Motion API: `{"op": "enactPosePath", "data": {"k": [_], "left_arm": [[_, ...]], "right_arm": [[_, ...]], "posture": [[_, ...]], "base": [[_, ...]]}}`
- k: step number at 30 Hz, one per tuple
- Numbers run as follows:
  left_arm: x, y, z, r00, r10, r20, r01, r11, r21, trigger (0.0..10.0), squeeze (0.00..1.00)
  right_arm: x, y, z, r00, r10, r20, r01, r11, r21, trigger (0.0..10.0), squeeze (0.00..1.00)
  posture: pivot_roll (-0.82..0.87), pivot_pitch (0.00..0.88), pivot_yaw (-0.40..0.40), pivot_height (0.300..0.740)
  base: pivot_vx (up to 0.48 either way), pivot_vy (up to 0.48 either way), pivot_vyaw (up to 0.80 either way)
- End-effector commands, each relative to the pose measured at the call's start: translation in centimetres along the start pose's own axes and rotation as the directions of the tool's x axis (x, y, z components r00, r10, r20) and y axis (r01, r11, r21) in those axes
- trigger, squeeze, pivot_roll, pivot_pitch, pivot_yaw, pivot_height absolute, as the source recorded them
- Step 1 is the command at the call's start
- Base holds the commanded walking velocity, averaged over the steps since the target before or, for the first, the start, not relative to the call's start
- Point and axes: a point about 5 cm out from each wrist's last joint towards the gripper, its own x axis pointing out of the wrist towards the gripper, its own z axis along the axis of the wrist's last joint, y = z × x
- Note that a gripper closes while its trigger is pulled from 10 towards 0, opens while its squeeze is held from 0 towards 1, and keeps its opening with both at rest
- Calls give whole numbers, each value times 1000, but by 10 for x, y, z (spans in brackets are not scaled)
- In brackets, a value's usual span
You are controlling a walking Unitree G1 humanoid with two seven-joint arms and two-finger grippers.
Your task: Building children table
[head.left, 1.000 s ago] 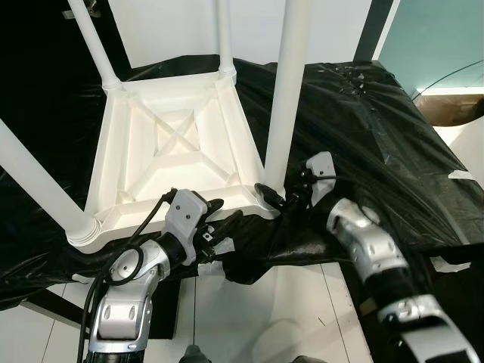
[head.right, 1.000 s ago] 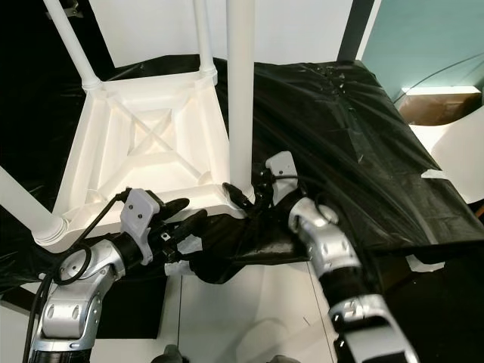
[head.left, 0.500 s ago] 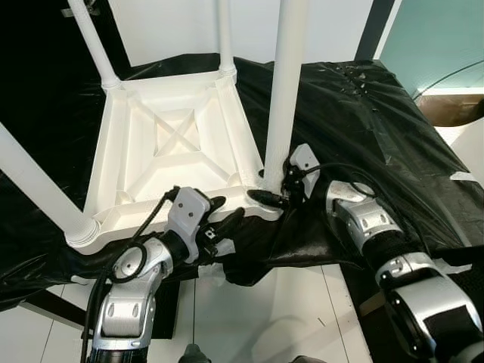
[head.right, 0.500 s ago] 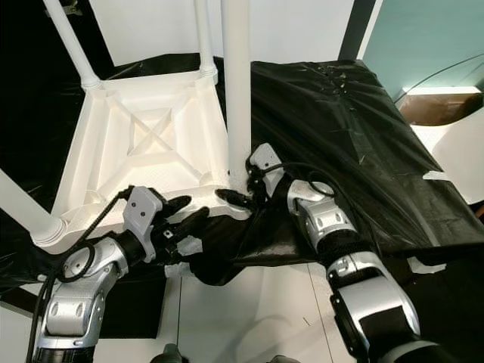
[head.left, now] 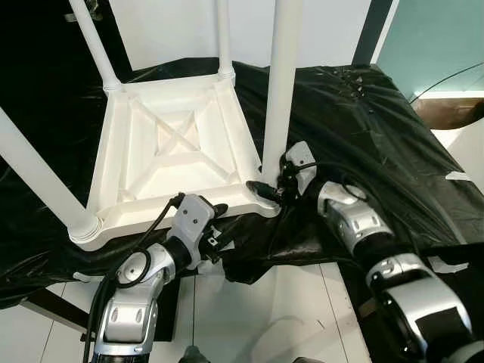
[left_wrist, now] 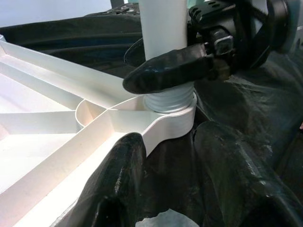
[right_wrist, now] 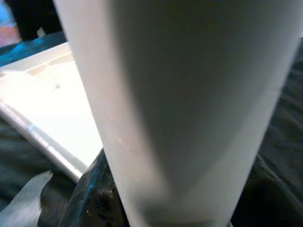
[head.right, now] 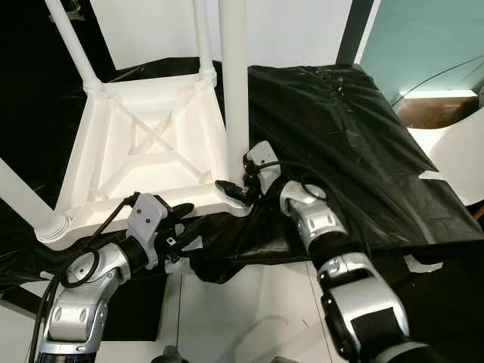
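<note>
Children's table (head.left: 174, 147): upturned on black-draped surface (head.left: 378, 128), frame centre. Near-right leg (head.left: 281, 83): upright in its corner socket. Right end effector (head.left: 274, 189): clamped on leg base. Left end effector (head.left: 214, 227): fingers apart, beside near rim.

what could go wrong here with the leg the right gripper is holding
1. The right gripper grips the near-right leg only at its base; the screw thread shows above the corner socket, so the tall leg might tilt or cross-thread.
2. The upturned white table lies on loose black sheeting at the edge; it might slide under force.
3. The left gripper sits at the near rim, and might be pinched if the table shifts.
</note>
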Motion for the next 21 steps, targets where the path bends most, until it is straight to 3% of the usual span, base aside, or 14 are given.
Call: {"op": "enactPosePath", "data": {"k": [1, 5, 6, 9, 12, 18, 19, 21], "left_arm": [[3, 5, -2, 991, 131, -7, -131, 991, 5, 10000, 0], [3, 5, -2, 992, 129, -8, -129, 992, 3, 10000, 0], [3, 4, -2, 992, 128, -9, -128, 992, 2, 10000, 0], [4, 4, -2, 992, 129, -9, -129, 992, -9, 10000, 0], [5, 4, -2, 991, 131, -6, -131, 991, -18, 10000, 0], [6, 4, -2, 991, 132, -7, -132, 991, -19, 10000, 0], [6, 4, -2, 991, 134, -5, -134, 991, -19, 10000, 0], [6, 4, -2, 991, 136, -4, -136, 991, -19, 10000, 0]], "right_arm": [[-1, 6, -16, 997, -31, -73, 34, 998, 46, 0, 0], [2, 9, -18, 990, -119, -74, 126, 987, 103, 0, 0], [5, 12, -19, 979, -190, -78, 199, 971, 133, 0, 0], [5, 25, -24, 895, -433, -111, 447, 872, 200, 0, 0], [4, 34, -27, 870, -477, -129, 494, 839, 229, 0, 0], [6, 40, -23, 884, -451, -121, 467, 844, 263, 0, 0], [6, 41, -21, 888, -445, -110, 458, 851, 257, 10000, 0], [6, 43, -19, 892, -441, -103, 452, 855, 254, 10000, 0]], "posture": [[83, 31, -32, 740], [81, 33, -30, 740], [76, 35, -31, 740], [75, 35, -30, 740], [73, 36, -33, 740], [70, 33, -37, 740], [71, 31, -39, 740], [69, 30, -40, 740]], "base": [[0, 0, 0], [0, 0, 0], [0, 0, 0], [0, 0, 0], [0, 0, 0], [0, 0, 0], [0, 0, 0], [0, 0, 0]]}}
